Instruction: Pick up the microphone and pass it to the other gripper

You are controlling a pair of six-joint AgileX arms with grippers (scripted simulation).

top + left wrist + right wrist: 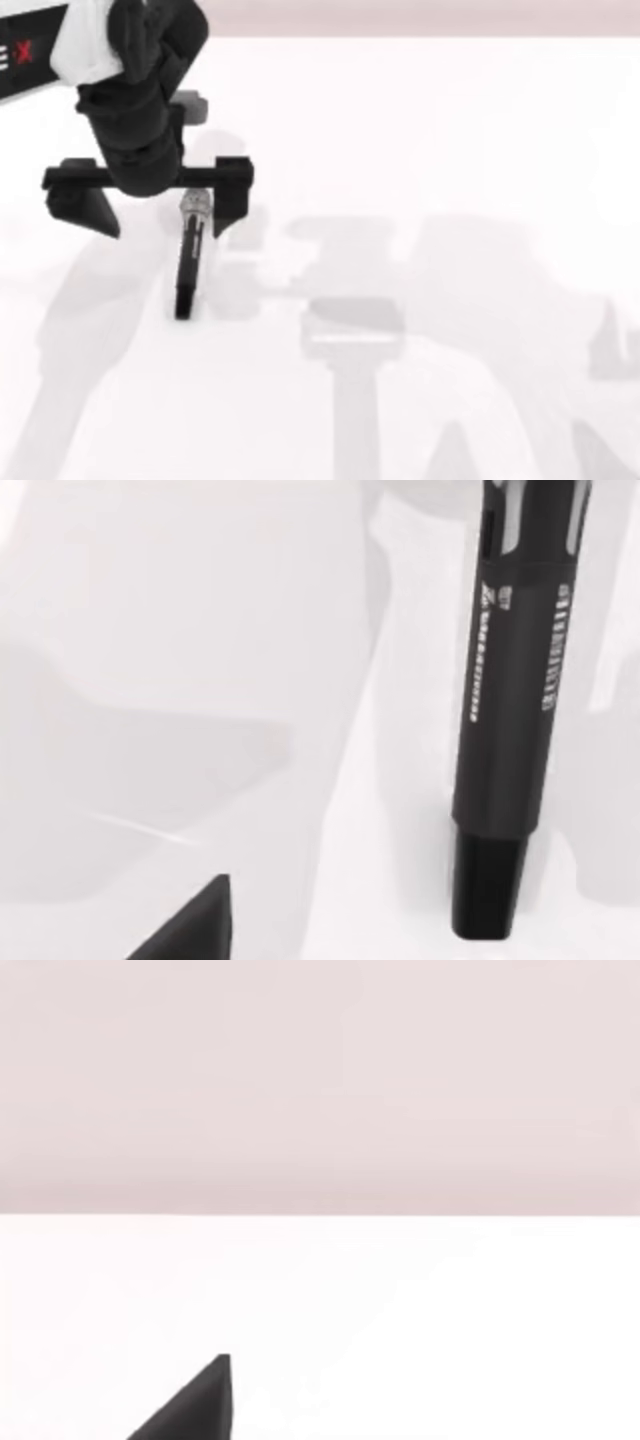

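Observation:
The microphone [188, 262] lies flat on the white table at the left, its silver mesh head toward the far side and its black handle pointing toward the near edge. My left gripper [165, 230] hovers over the head end, open wide, fingers either side of the microphone and apart from it; the microphone is nearer the right-hand finger [229, 205]. In the left wrist view the black handle [510, 710] runs down the right side of the frame beside one fingertip [200, 925]. The right arm is out of the top view; its wrist view shows one black fingertip [200, 1405] with nothing by it.
White table [420, 150] with grey arm shadows across the middle and right. The pale pink back wall [320, 1080] rises beyond the table's far edge. The left arm's white and black wrist [130, 90] overhangs the far left corner.

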